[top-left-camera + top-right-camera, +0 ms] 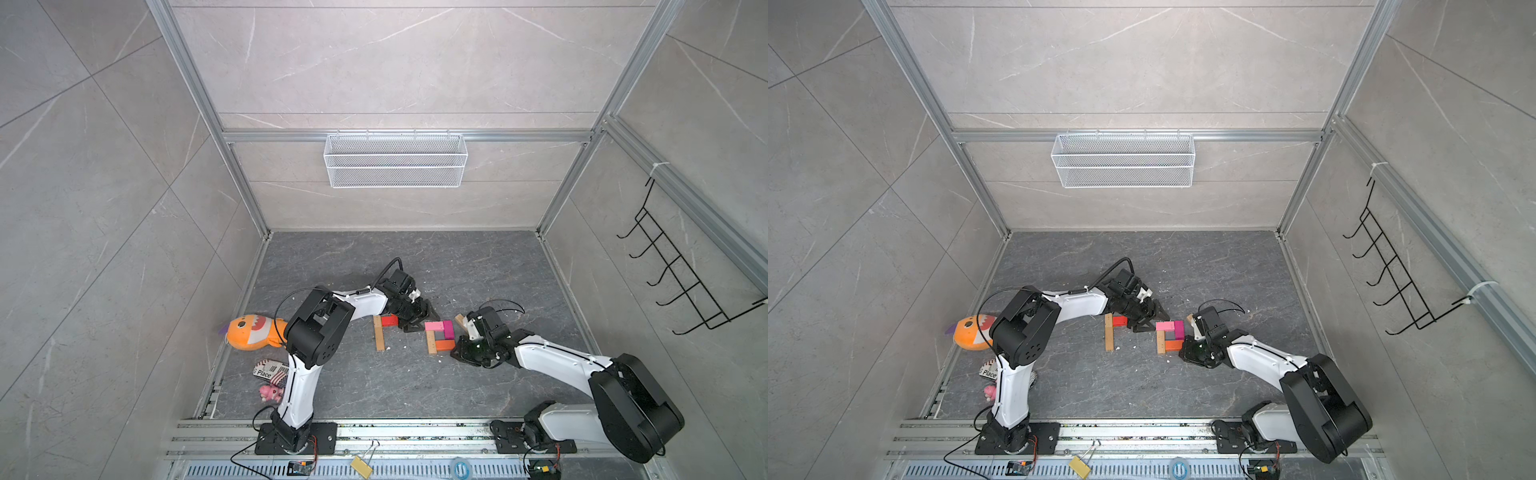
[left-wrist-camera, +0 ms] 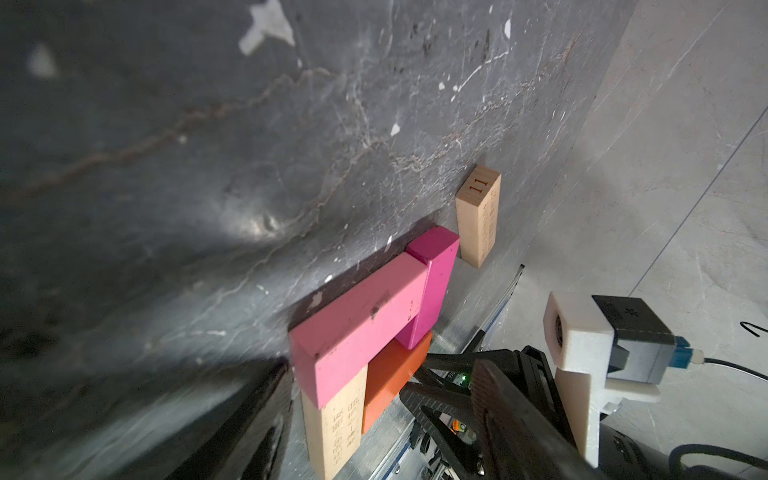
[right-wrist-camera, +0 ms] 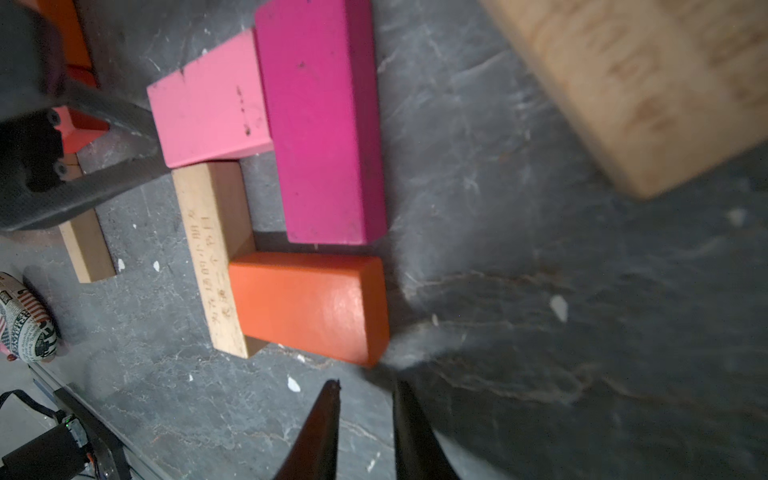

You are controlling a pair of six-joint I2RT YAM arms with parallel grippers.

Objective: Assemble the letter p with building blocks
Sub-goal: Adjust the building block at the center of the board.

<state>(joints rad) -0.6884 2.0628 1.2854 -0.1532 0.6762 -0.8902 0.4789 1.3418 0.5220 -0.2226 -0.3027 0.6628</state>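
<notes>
While spread wide and empty, left pincer (image 1: 420, 322) low beside red block (image 1: 389, 320), red block against far end of tan bar (image 1: 379, 334): part-built P, mid table (image 1: 374, 266). Just right of it, full P (image 1: 1178, 329): tan stem (image 1: 432, 344), pink top (image 1: 432, 325), magenta side (image 1: 448, 328), orange base (image 1: 444, 345), touching. Right pincer (image 3: 366, 390) narrow, empty, near orange base. Spare tan block (image 1: 459, 320) near magenta side, apart.
</notes>
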